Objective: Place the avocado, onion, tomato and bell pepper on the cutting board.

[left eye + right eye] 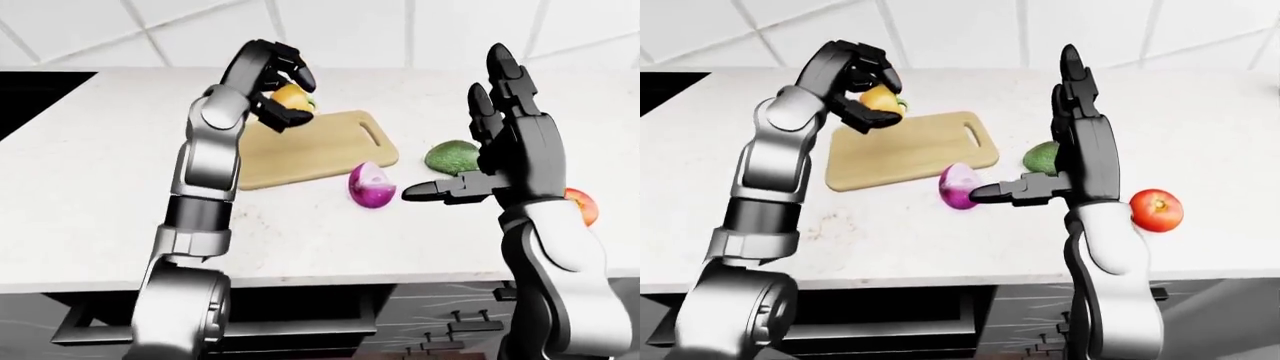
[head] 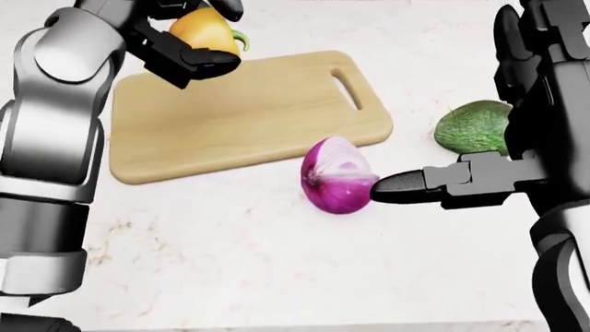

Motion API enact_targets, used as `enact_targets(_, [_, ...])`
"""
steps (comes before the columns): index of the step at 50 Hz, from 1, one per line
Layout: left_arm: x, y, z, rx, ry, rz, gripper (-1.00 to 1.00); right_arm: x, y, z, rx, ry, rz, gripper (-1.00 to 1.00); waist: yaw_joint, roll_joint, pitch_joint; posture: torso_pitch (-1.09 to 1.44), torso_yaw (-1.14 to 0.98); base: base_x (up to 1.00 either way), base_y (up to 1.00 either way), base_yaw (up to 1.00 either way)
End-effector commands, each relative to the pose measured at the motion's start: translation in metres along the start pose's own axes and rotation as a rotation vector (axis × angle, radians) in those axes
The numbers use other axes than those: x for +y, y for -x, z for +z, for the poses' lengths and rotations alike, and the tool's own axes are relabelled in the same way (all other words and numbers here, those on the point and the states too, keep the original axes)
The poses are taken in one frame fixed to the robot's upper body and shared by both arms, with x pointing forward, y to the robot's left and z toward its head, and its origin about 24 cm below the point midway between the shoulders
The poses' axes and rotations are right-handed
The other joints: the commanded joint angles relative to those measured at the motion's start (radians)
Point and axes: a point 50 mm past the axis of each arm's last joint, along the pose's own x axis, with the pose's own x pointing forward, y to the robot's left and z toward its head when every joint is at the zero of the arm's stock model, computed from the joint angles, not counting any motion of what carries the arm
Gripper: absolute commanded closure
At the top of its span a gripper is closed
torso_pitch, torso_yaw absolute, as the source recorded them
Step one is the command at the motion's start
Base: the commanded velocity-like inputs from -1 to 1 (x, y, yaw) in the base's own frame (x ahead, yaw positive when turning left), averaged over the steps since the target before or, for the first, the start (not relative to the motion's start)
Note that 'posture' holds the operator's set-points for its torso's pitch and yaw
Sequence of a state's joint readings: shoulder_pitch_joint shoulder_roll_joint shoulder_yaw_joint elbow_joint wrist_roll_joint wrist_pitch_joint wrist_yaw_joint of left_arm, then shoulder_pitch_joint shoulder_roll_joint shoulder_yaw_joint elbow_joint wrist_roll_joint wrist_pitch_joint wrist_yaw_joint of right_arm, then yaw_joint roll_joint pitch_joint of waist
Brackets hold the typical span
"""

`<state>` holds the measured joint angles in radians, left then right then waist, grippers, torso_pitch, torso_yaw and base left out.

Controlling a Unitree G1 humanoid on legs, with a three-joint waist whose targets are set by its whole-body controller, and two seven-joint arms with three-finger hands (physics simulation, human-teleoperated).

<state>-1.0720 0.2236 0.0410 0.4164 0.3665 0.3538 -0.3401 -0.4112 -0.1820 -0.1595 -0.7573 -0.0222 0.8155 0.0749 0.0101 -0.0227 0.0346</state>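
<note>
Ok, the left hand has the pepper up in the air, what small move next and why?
Probably lower the left hand a little and release: its fingers are closed round the bell pepper, held above the cutting board's upper left corner, and the board is bare.

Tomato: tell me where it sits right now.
The tomato lies on the counter at the right of the right-eye view, just right of the robot's right forearm, apart from the avocado and cutting board.
</note>
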Motion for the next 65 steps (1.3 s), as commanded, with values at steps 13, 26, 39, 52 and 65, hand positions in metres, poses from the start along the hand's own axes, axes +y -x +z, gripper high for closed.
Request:
enact_targets(13, [0.013, -0.016, -0.001, -0.047, -0.063, 0.092, 0.5, -0.001, 0.002, 0.009, -0.069, 0.01, -0.013, -1.0, -0.003, 0.001, -0.035, 0.0, 0.0, 0.0, 0.0, 0.0])
enact_targets(26, [0.005, -0.014, -0.031, 0.015, -0.074, 0.085, 0.45, -0.001, 0.002, 0.011, -0.068, 0.009, -0.01, -1.0, -0.005, 0.003, -0.036, 0.0, 0.0, 0.0, 0.0, 0.0])
enact_targets(39, [0.009, -0.017, -0.039, 0.03, -0.084, 0.116, 0.31, 0.0, 0.001, 0.012, -0.065, 0.012, -0.007, -1.0, -0.004, 0.005, -0.038, 0.0, 0.0, 0.0, 0.0, 0.0])
enact_targets(52, [0.007, -0.018, -0.042, 0.036, -0.104, 0.113, -0.07, -0.001, 0.002, 0.011, -0.062, 0.014, -0.011, -1.0, -0.004, 0.006, -0.039, 0.0, 0.0, 0.0, 0.0, 0.0])
enact_targets(65, [0.003, -0.016, -0.047, 0.045, -0.13, 0.101, -1.0, -0.002, 0.007, 0.01, -0.062, 0.01, -0.017, -1.0, -0.004, 0.007, -0.041, 0.0, 0.0, 0.0, 0.0, 0.0])
